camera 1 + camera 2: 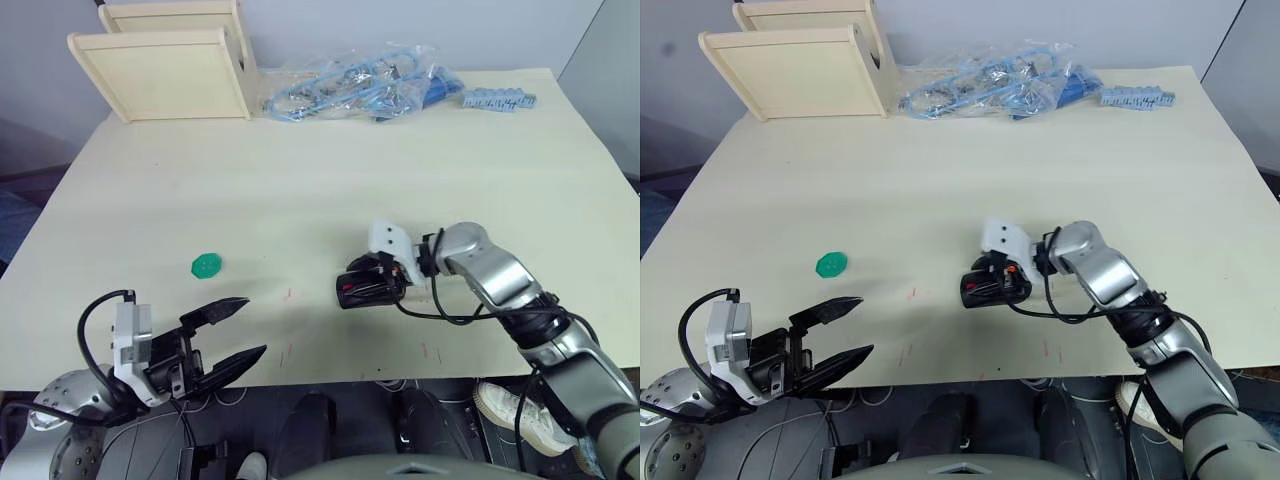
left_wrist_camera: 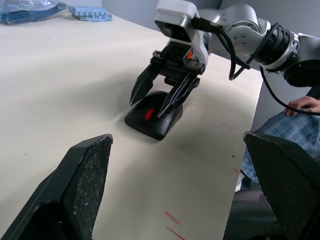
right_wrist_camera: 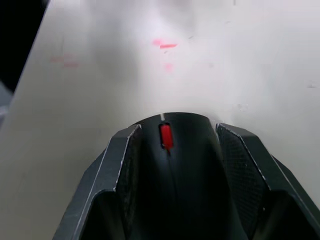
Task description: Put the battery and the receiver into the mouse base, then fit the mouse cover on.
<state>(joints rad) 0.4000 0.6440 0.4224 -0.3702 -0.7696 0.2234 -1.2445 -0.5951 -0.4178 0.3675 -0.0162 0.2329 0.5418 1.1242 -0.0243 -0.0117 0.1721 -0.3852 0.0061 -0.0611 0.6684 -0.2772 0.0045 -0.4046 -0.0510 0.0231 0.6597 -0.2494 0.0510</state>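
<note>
The mouse base (image 1: 362, 290), black with a red scroll wheel (image 3: 166, 136), lies on the table (image 1: 300, 180) right of centre near the front. Its top is smooth black, so the mouse cover seems to sit on it, though I see no seam. My right gripper (image 1: 352, 291) reaches in from the right, and its fingers (image 3: 122, 165) press against both sides of the mouse. Near the front left edge my left gripper (image 1: 253, 326) hangs open and holds nothing. The battery and the receiver are hidden or out of view.
A round green toothed disc (image 1: 206, 265) lies front left. Two wooden boxes (image 1: 165, 70) stand at the back left, with a plastic bag of blue parts (image 1: 350, 85) and a blue strip (image 1: 497, 98) at the back. A person's hand (image 2: 305, 104) rests past the table's front edge.
</note>
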